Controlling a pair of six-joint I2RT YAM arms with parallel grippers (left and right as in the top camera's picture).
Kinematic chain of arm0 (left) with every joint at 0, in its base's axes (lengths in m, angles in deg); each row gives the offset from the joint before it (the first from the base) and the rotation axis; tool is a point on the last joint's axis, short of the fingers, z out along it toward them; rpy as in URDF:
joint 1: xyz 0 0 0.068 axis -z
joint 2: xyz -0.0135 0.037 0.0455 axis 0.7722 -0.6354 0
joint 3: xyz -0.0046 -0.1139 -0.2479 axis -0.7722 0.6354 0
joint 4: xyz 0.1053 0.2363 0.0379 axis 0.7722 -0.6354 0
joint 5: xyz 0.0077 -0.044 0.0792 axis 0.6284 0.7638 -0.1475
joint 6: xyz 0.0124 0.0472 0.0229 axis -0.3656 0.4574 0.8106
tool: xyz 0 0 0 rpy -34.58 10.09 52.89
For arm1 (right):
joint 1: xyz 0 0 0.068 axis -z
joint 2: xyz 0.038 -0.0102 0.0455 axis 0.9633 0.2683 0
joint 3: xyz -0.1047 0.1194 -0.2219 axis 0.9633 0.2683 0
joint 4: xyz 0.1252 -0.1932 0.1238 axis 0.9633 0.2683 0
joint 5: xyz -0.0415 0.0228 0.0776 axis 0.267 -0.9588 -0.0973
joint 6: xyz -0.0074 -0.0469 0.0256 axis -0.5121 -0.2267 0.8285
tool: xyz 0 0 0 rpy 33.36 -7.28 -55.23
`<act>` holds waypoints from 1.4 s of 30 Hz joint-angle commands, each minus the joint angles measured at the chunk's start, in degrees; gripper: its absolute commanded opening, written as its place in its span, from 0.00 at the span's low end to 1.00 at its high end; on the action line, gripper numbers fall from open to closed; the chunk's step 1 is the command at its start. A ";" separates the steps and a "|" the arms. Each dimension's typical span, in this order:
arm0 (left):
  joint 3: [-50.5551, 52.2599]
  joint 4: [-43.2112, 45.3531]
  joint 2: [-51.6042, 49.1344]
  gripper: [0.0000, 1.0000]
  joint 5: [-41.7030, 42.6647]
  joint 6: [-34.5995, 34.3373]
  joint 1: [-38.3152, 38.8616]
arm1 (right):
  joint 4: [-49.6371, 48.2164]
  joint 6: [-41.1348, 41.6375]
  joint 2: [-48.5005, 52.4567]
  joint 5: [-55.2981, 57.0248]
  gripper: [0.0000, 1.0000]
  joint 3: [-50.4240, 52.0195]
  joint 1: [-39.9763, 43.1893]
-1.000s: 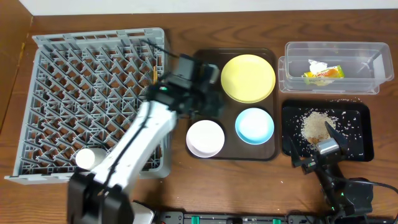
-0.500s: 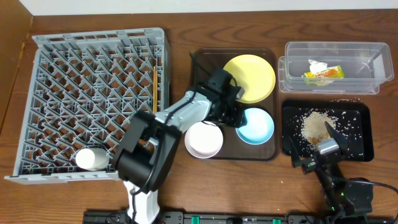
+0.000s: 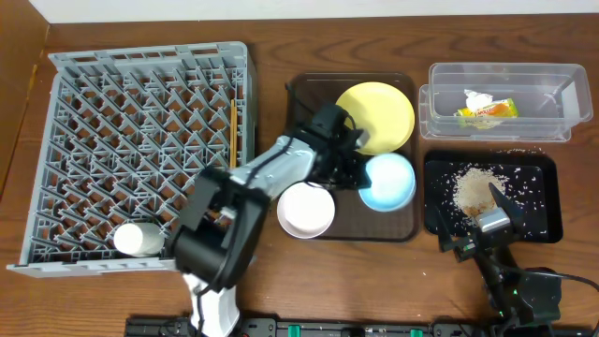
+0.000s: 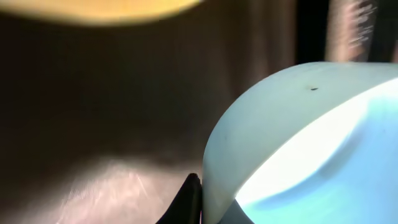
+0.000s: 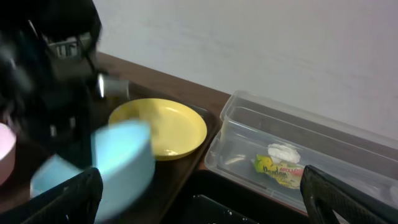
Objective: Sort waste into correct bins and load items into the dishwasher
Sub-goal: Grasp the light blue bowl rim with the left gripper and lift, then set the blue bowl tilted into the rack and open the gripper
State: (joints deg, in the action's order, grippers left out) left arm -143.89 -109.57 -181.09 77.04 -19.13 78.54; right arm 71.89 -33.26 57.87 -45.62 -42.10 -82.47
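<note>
My left gripper (image 3: 356,174) reaches over the brown tray (image 3: 301,92) and is shut on the left rim of the light blue bowl (image 3: 390,180), which stands tipped and raised at that side. In the left wrist view the bowl (image 4: 298,137) fills the right half, with one dark finger (image 4: 191,198) pressed against its wall. A yellow plate (image 3: 379,114) and a white bowl (image 3: 307,208) also rest on the tray. The grey dish rack (image 3: 140,140) at left holds a white cup (image 3: 136,239). My right gripper (image 3: 468,211) stands open over the black tray (image 3: 538,173), holding nothing.
A clear plastic bin (image 3: 501,98) at back right holds a yellow wrapper (image 3: 487,110) and crumpled paper. Scattered rice (image 3: 475,187) lies in the black tray. A thin yellow stick (image 3: 232,122) lies along the rack's right side.
My left arm swung from the rack's edge over to the tray and its jaws closed on the blue bowl's rim; the bowl tipped and shifted right. The right arm stayed still.
</note>
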 commanded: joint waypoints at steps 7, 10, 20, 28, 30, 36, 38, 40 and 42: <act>-2.45 -12.28 24.63 0.08 -24.61 -0.55 -8.26 | -0.09 -0.61 -0.31 -0.28 0.99 0.24 0.85; -2.45 -20.52 32.61 0.07 -45.70 -1.77 -10.49 | -0.09 -0.61 -0.31 -0.28 0.99 0.24 0.85; 0.15 -34.99 41.13 0.08 -88.76 -14.84 -20.15 | -0.09 -0.61 -0.31 -0.31 0.99 0.24 0.85; 2.38 -32.46 28.17 0.08 -103.62 -15.93 -18.21 | -0.07 -0.59 -0.31 -0.31 0.99 0.24 0.85; 2.38 -32.41 25.14 0.07 -106.29 -15.93 -16.46 | -0.09 -0.61 -0.31 -0.28 0.99 0.24 0.85; 2.38 -32.57 17.18 0.07 -115.03 -15.87 -9.55 | -0.07 -0.61 -0.31 -0.31 0.99 0.24 0.85; 2.38 -33.29 15.08 0.07 -118.07 -15.89 -8.31 | -0.07 -0.61 -0.31 -0.31 0.99 0.24 0.85; 2.38 -33.81 13.40 0.08 -119.80 -15.91 -7.69 | -0.07 -0.61 -0.31 -0.31 0.99 0.24 0.85; 2.38 -34.01 12.11 0.08 -120.24 -15.91 -7.61 | -0.07 -0.61 -0.31 -0.31 0.99 0.24 0.85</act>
State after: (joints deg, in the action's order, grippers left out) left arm -141.86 -143.08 -166.89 -36.86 -34.12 70.74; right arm 71.89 -33.28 57.87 -45.64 -42.10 -82.47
